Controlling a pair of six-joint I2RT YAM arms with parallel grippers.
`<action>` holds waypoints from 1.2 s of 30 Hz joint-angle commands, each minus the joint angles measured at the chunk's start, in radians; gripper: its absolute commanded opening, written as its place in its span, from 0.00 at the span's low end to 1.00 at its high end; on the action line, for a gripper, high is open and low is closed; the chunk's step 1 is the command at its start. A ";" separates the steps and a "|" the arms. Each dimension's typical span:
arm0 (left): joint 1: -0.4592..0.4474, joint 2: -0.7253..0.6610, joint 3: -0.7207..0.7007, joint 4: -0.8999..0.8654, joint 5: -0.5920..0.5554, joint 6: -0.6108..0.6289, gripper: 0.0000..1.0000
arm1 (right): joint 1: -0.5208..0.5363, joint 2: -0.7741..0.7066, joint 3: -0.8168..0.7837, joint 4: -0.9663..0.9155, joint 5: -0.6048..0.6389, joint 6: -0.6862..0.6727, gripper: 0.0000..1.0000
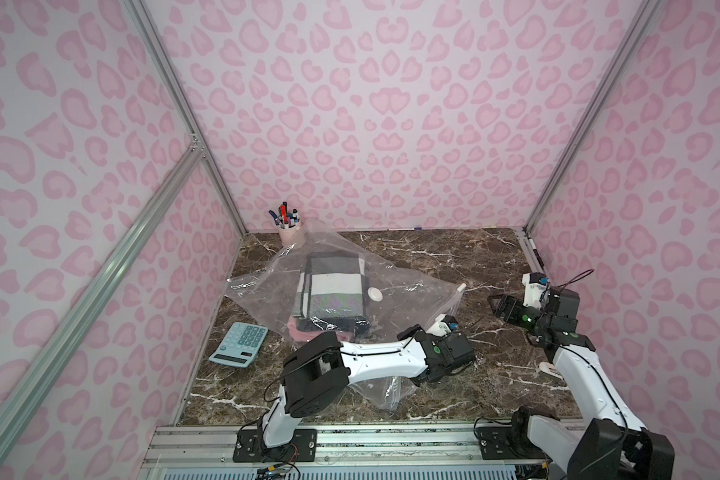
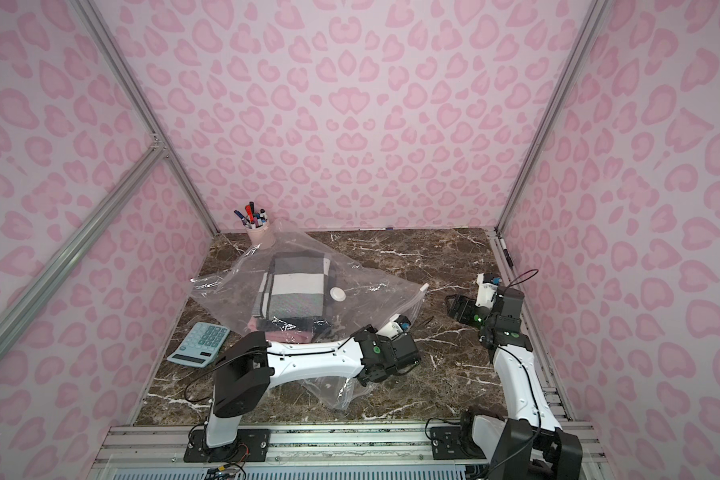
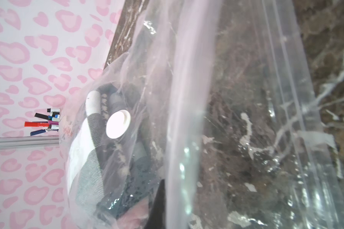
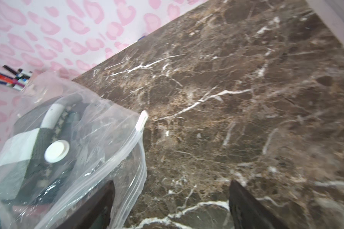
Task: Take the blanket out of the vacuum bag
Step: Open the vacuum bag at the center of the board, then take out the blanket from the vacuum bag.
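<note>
The clear vacuum bag [image 1: 408, 303] [image 2: 371, 299] lies across the dark marble table, with the folded grey, white and black plaid blanket [image 1: 329, 291] [image 2: 296, 295] [image 3: 87, 158] [image 4: 26, 158] inside it. A round white valve cap [image 1: 376, 294] [image 3: 118, 124] [image 4: 56, 151] sits beside the blanket. A white slider clip [image 1: 460, 286] [image 4: 141, 120] is at the zip edge's far end. My left gripper [image 1: 428, 375] [image 2: 371, 374] [image 3: 165, 198] is shut on a fold of the bag's plastic near its front edge. My right gripper [image 1: 500, 307] [image 2: 457, 307] [image 4: 173, 208] stands open to the right of the bag.
A pink cup of pens [image 1: 288, 232] stands at the back left, touching the bag. A pale blue calculator [image 1: 238, 344] lies at the front left. A small white part [image 1: 549, 370] rests near the right arm, and a pen [image 1: 533, 249] lies along the right wall.
</note>
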State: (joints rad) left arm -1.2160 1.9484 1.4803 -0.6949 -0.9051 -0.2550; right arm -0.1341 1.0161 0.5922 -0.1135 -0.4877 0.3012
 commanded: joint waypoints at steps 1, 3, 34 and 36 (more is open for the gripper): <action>0.057 -0.100 -0.044 0.168 0.022 0.029 0.04 | 0.098 -0.060 -0.005 0.030 -0.009 0.040 0.91; 0.104 -0.141 -0.051 0.210 0.035 0.039 0.04 | 0.150 -0.104 -0.016 0.056 -0.010 0.089 0.92; 0.187 -0.541 -0.326 0.762 0.080 0.277 0.04 | 0.781 0.406 0.149 0.547 0.019 0.382 0.89; 0.187 -0.556 -0.353 0.790 0.074 0.278 0.04 | 0.802 0.457 0.156 0.575 0.037 0.401 0.88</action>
State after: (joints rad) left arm -1.0298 1.4078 1.1446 0.0132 -0.8104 0.0074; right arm 0.6460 1.4273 0.7357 0.3950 -0.4850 0.6666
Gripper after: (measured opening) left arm 0.048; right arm 0.879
